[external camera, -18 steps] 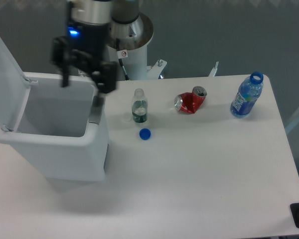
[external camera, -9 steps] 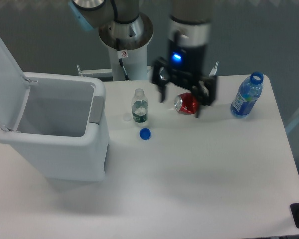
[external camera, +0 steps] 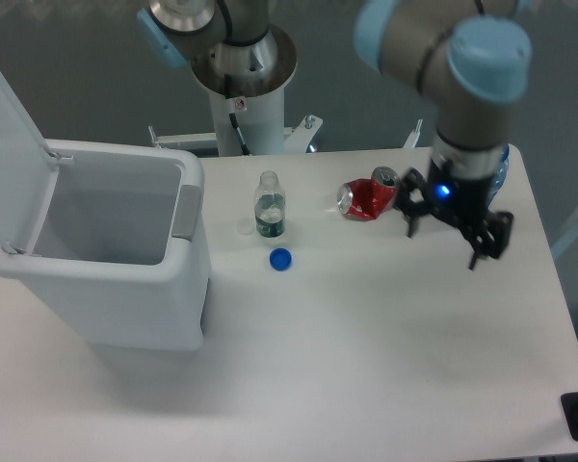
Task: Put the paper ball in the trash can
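1. Tool [external camera: 443, 245]: at the right of the bench [external camera: 366, 356], hanging well above it, to the right of the red can [external camera: 366, 197] and slightly nearer. I read the fingers as spread apart with nothing between them.
2. Paper ball: I cannot find it anywhere in view, neither on the bench nor in the tool. The part of the bin's inside that I can see shows no wad. My guess is that it lies low in the bin, hidden by the near wall.
3. Ball's heading and long axis: not to be told, since it is unseen.
4. Bin [external camera: 116, 308]: at the left, mouth upward, long axis running left to right. The lid [external camera: 10, 135] stands open at the left end and the grey handle [external camera: 184, 210] faces right.
5. Other stock: a small bottle [external camera: 269, 205] upright at mid bench, with a blue cap [external camera: 280, 258] just near of it.
6. Risk: if the ball is not in the bin, I would be calling the job done wrongly, so I want a look inside.
7. Risk: the tool hangs higher than the can, but a sideways sweep to the left lower down could knock it or the bottle.
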Robot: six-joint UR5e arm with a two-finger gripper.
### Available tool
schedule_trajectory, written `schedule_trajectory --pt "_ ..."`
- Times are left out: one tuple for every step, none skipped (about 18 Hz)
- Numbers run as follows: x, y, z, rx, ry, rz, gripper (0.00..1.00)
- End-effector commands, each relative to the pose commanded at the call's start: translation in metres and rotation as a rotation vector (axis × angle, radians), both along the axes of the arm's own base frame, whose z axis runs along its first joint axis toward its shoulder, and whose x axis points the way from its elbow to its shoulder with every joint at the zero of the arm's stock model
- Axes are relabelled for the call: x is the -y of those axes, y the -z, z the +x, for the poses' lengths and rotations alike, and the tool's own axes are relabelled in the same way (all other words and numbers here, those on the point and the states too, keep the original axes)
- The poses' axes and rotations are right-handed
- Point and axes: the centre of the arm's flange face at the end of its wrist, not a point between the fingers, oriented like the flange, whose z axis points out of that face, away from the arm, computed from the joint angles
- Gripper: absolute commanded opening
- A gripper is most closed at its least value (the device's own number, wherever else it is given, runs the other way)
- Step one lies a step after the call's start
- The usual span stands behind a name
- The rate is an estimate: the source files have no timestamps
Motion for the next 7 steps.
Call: schedule_trajectory --pt "0.012 0.011 -0.013 -0.006 0.013 -0.031 1.0" --pt "0.022 0.014 -0.02 -0.008 0.013 -0.044 1.0" --pt "0.028 0.012 -0.026 -0.013 0.014 -0.043 1.0" --pt "0.031 0.008 -0.031 -0.017 0.011 -0.044 1.0" --pt "0.031 0.01 -0.031 -0.012 0.011 -0.048 1.0" --pt "0.029 0.011 -0.03 -0.011 0.013 -0.05 1.0" --pt "0.028 0.012 -0.03 -0.012 0.014 -0.058 1.0"
